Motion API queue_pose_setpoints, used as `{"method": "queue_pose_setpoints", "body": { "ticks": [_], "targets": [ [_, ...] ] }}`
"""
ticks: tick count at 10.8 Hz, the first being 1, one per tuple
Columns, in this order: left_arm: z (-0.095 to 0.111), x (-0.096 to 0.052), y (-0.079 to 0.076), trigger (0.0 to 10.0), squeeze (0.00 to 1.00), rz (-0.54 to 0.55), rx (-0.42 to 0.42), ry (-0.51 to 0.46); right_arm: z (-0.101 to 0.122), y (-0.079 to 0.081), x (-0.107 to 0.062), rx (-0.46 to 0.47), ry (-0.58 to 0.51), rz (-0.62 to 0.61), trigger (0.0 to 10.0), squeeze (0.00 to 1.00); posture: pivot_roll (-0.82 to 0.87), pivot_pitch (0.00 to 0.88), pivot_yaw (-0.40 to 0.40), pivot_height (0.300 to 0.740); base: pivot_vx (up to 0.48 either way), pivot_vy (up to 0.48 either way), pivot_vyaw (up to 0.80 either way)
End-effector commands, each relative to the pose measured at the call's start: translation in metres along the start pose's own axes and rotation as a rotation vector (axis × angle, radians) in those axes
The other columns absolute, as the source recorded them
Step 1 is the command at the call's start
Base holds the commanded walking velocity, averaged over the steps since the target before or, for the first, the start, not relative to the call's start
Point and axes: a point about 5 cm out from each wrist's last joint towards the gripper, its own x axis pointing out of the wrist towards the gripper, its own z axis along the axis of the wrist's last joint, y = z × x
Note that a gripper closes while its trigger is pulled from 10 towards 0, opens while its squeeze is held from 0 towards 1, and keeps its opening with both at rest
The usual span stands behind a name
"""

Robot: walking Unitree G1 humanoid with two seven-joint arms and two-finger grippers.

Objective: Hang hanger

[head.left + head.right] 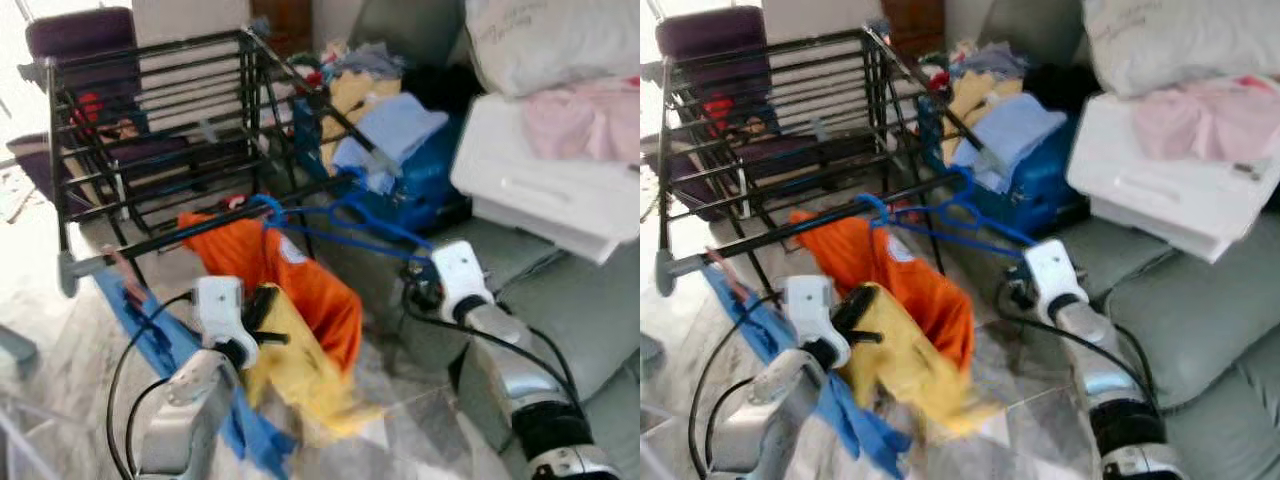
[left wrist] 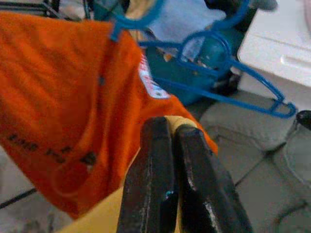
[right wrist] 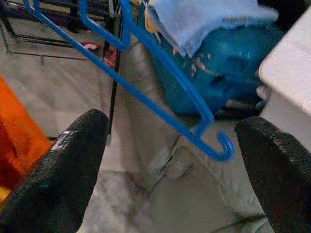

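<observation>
Left eye view: while the blue plastic hanger (image 1: 345,222) hangs by its hook on the front bar of the black metal drying rack (image 1: 150,120), an orange cloth (image 1: 300,280) hangs beside it on the same bar.
Right eye view: the right gripper (image 1: 1025,285) is just under the hanger's end.
Left wrist view: the left gripper (image 2: 174,160) is clenched on a yellow cloth (image 2: 97,221), in front of the orange cloth.
Right wrist view: the right gripper's fingers (image 3: 63,170) are spread wide, released; the hanger's end lies between them, touching neither.
</observation>
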Motion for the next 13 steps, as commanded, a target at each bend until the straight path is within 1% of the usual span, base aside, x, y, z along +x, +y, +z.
{"method": "queue_pose_setpoints", "body": {
  "ticks": [1,2,3,4,5,6,7,8,9,10,11,12,13],
  "targets": [
    [0.011,-0.001,0.004,10.0,0.00,0.005,0.020,-0.039,0.010,0.000,0.004,-0.019,-0.035,-0.014,10.0,0.00,-0.08,0.000,0.040,0.740,0.000,0.000,0.00],
    [0.011,-0.002,0.004,10.0,0.00,0.004,0.019,-0.039,0.009,-0.003,0.004,-0.024,-0.028,-0.019,10.0,0.00,-0.08,0.000,0.040,0.740,0.000,0.000,0.00],
    [0.010,-0.002,0.004,10.0,0.00,0.002,0.022,-0.033,0.010,-0.012,0.005,-0.041,-0.022,-0.030,10.0,0.00,-0.08,0.000,0.039,0.740,0.000,0.000,0.00],
    [0.011,-0.003,0.004,10.0,0.00,0.001,0.025,-0.035,0.011,-0.019,0.008,-0.081,-0.009,-0.009,10.0,0.00,-0.08,0.000,0.040,0.740,0.000,0.000,0.00],
    [0.011,-0.003,0.004,10.0,0.00,0.001,0.025,-0.034,0.012,-0.024,0.010,-0.135,0.000,0.013,10.0,0.00,-0.08,0.000,0.044,0.740,0.000,0.000,0.00],
    [0.010,-0.005,0.004,10.0,0.00,-0.002,0.023,-0.027,0.015,-0.029,0.012,-0.246,0.000,0.065,10.0,0.00,-0.08,0.000,0.050,0.740,0.000,0.000,0.00],
    [0.009,-0.006,0.003,10.0,0.00,-0.007,0.025,-0.022,0.017,-0.034,0.014,-0.271,0.004,0.083,10.0,0.00,-0.08,0.000,0.053,0.740,0.000,0.000,0.00],
    [0.009,-0.007,0.003,10.0,0.00,-0.015,0.032,-0.013,0.018,-0.037,0.017,-0.339,0.029,0.148,10.0,0.00,-0.07,0.000,0.060,0.740,0.000,0.000,0.00],
    [0.009,-0.008,0.004,10.0,0.00,-0.019,0.038,-0.002,0.020,-0.039,0.020,-0.362,0.041,0.187,10.0,0.00,-0.06,0.000,0.067,0.740,0.000,0.000,0.00],
    [0.010,-0.009,0.005,10.0,0.00,-0.021,0.045,0.006,0.029,-0.046,0.025,-0.430,0.046,0.205,10.0,0.00,-0.05,0.000,0.070,0.740,0.000,0.000,0.00],
    [0.010,-0.010,0.006,10.0,0.00,-0.018,0.049,0.009,0.035,-0.050,0.027,-0.465,0.048,0.205,10.0,0.00,-0.04,0.002,0.072,0.740,0.000,0.000,0.00],
    [0.010,-0.013,0.008,10.0,0.00,-0.015,0.054,0.019,0.041,-0.053,0.030,-0.528,0.053,0.202,10.0,0.00,-0.03,0.005,0.072,0.740,0.000,0.000,0.00],
    [0.010,-0.015,0.008,10.0,0.00,-0.016,0.057,0.025,0.041,-0.053,0.031,-0.573,0.063,0.209,10.0,0.00,-0.02,0.005,0.072,0.740,0.000,0.000,0.00]
  ]
}}
